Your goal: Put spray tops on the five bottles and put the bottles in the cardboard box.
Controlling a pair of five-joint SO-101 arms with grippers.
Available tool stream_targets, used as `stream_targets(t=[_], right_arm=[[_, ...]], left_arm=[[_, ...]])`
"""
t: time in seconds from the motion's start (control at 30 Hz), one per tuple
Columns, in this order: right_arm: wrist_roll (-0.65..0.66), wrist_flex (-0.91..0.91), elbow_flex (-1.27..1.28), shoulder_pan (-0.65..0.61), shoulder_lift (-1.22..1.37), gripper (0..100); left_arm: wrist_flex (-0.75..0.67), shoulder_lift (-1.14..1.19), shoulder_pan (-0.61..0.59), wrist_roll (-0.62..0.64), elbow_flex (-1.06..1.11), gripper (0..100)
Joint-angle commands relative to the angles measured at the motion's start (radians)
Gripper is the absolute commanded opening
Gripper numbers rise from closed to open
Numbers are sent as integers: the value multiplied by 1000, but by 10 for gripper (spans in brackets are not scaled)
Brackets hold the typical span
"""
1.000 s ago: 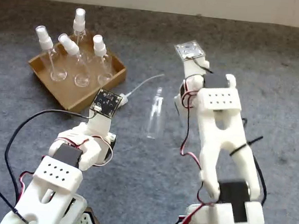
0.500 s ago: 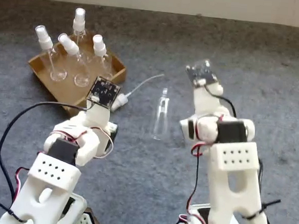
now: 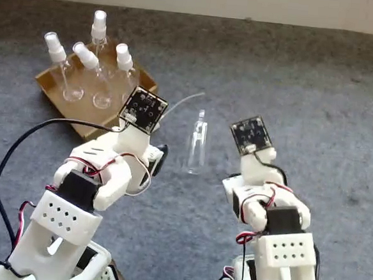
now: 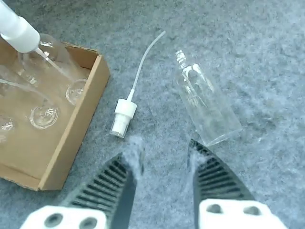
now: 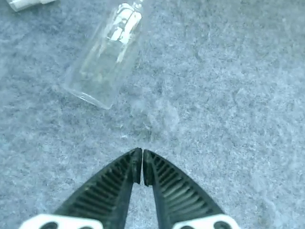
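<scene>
A fuzzy grey surface (image 3: 341, 125) carries a clear bottle (image 3: 197, 147) lying centre-frame; left claw (image 4: 164, 147) parted, right claw (image 5: 142, 155) pinched empty.

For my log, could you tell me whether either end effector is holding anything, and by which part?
Nothing is held. The left end effector is open and empty; the right end effector is shut on nothing.

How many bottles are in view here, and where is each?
5. Four capped bottles stand in the cardboard box; the uncapped bottle lies on the carpet between the arms. The left arm covers one box corner.
</scene>
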Motion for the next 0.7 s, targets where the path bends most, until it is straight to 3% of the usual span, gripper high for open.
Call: stream_targets(t=[0.0,0.27,0.43,0.67], right_arm=[[-11,-71,36,67,-76,9],[-41,-286,263,81,-94,9],[-100,-344,321,84,-96,10],[-107,-447,331,179,-96,10]], left_arm=[[14,88,22,9,-120,116],[80,510,59,12,-409,117],[161,719,64,137,-616,124],[281,977,65,146,-881,281]])
